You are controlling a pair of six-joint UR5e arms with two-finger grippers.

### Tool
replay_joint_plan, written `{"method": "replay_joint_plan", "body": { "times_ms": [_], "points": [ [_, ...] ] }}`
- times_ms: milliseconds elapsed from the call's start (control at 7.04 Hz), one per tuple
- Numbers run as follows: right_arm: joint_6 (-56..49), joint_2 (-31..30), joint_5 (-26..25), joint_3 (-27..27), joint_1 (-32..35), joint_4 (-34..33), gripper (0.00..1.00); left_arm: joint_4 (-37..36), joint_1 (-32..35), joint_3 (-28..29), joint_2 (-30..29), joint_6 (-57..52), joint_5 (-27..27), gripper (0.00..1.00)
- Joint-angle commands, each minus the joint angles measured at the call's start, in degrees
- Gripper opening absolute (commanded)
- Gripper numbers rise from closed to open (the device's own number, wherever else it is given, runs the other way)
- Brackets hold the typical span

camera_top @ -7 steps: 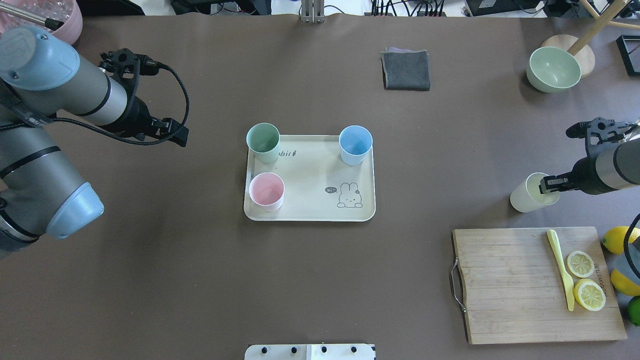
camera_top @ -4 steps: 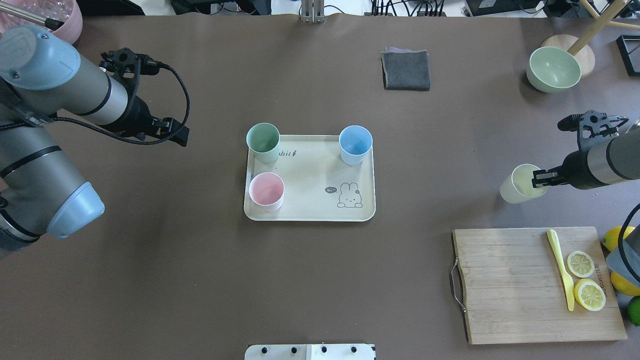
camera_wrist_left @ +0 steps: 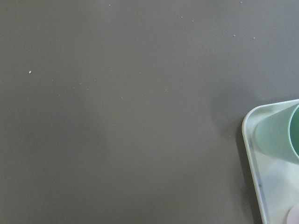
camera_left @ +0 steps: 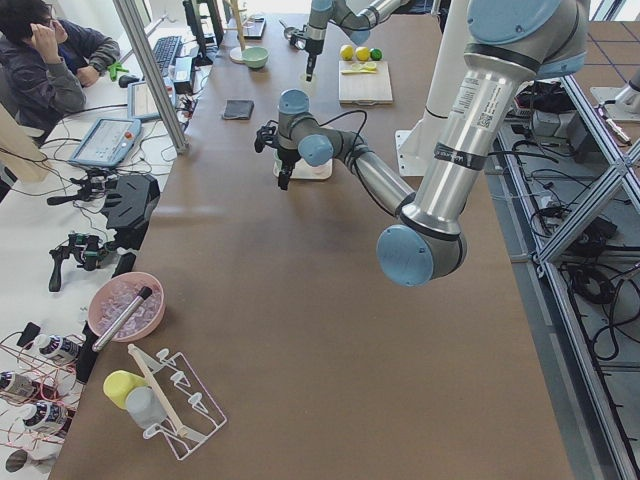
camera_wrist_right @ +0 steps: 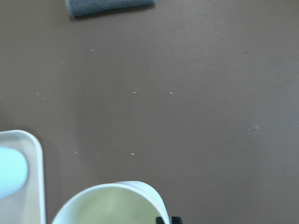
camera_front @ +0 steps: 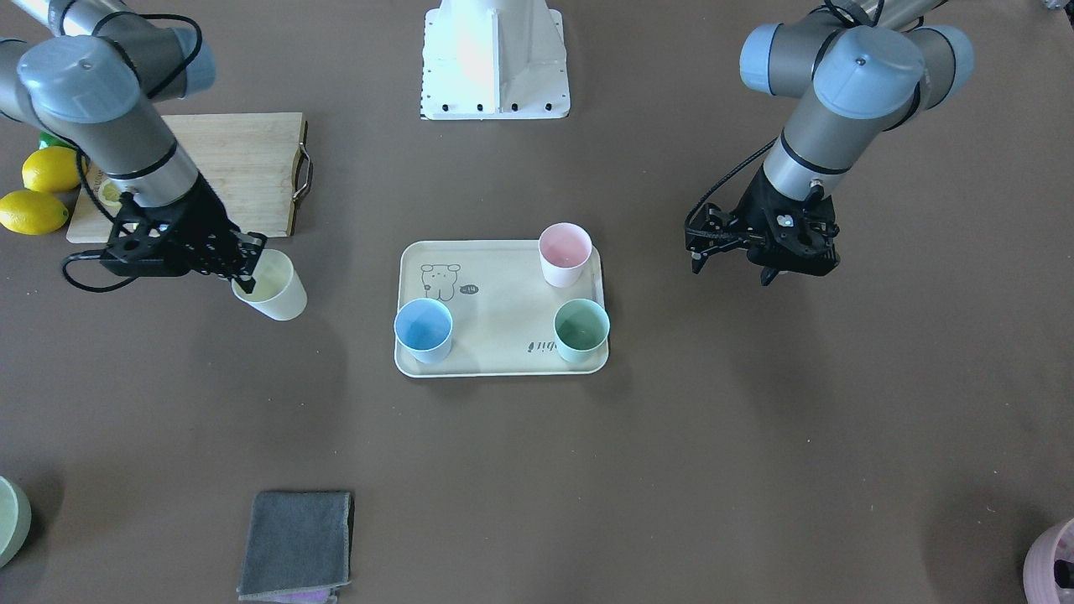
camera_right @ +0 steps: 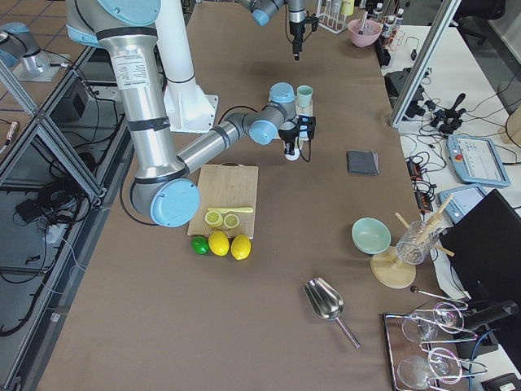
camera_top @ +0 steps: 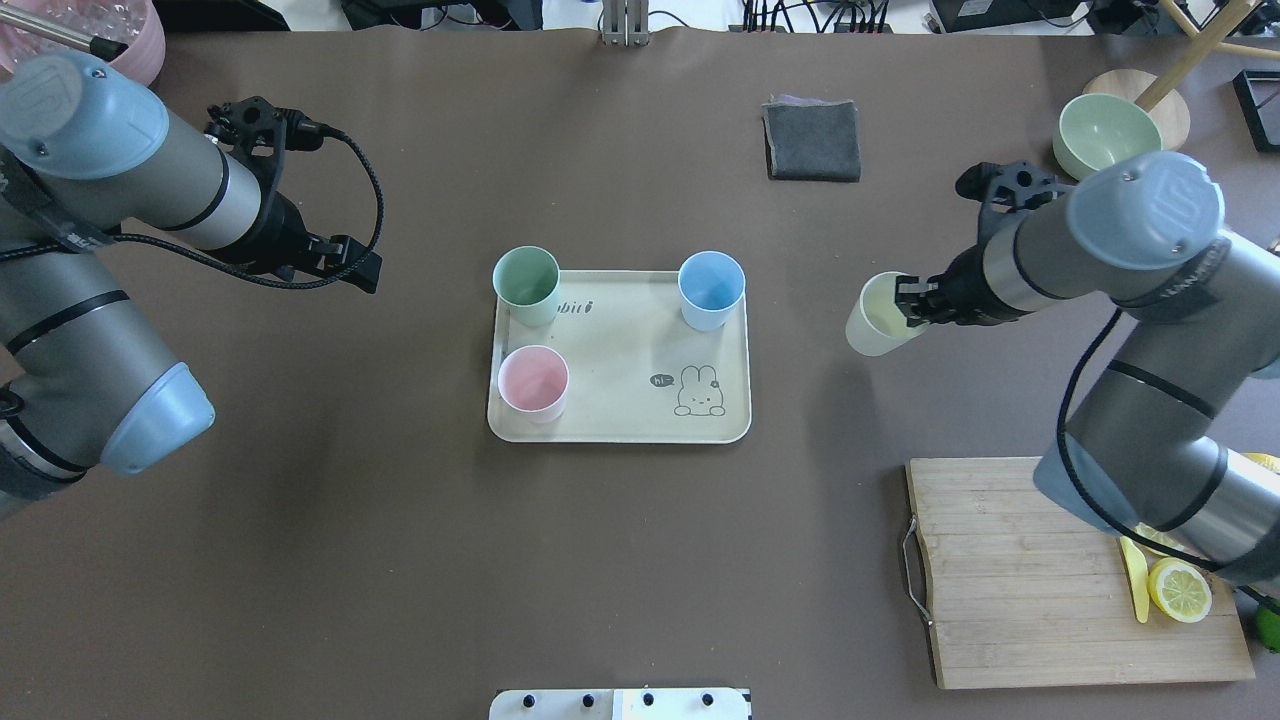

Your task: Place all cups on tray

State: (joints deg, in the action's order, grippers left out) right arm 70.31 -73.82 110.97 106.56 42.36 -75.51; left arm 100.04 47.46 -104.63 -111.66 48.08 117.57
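The cream tray (camera_top: 620, 350) lies mid-table with the mint green cup (camera_top: 526, 282), the light blue cup (camera_top: 711, 288) and the pink cup (camera_top: 533, 380) standing upright on it. My right gripper (camera_top: 905, 305) is shut on the rim of the pale yellow cup (camera_top: 878, 318) and holds it tilted above the table, to the right of the tray. The right wrist view shows that cup's rim (camera_wrist_right: 112, 205) and the tray corner (camera_wrist_right: 32, 177). My left gripper (camera_top: 355, 270) hovers left of the tray, empty, and looks open. In the front view it (camera_front: 759, 268) is apart from the tray.
A wooden cutting board (camera_top: 1020, 570) with a lemon slice (camera_top: 1180, 590) lies at the near right. A folded grey cloth (camera_top: 812, 140) and a sage-green bowl (camera_top: 1105, 135) sit at the far side. A mauve pot (camera_top: 140, 45) stands at the far left corner.
My right gripper has carried the yellow cup left and slightly farther across the table, toward the tray. The left arm has barely moved.
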Motion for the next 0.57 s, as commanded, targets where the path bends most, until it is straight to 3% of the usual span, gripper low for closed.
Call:
{"method": "replay_joint_plan", "body": {
  "times_ms": [0,426],
  "points": [
    [6.9,8.9,-4.8,-0.5,-5.5,-7.6,0.00,0.1,-0.1,0.5,-0.1,0.0,0.0,0.98],
    [10.6,14.0,-10.1,-5.0,-11.2,-7.8,0.00,0.1,-0.1,0.7,-0.2,-0.2,0.0,0.98]
  ]
}}
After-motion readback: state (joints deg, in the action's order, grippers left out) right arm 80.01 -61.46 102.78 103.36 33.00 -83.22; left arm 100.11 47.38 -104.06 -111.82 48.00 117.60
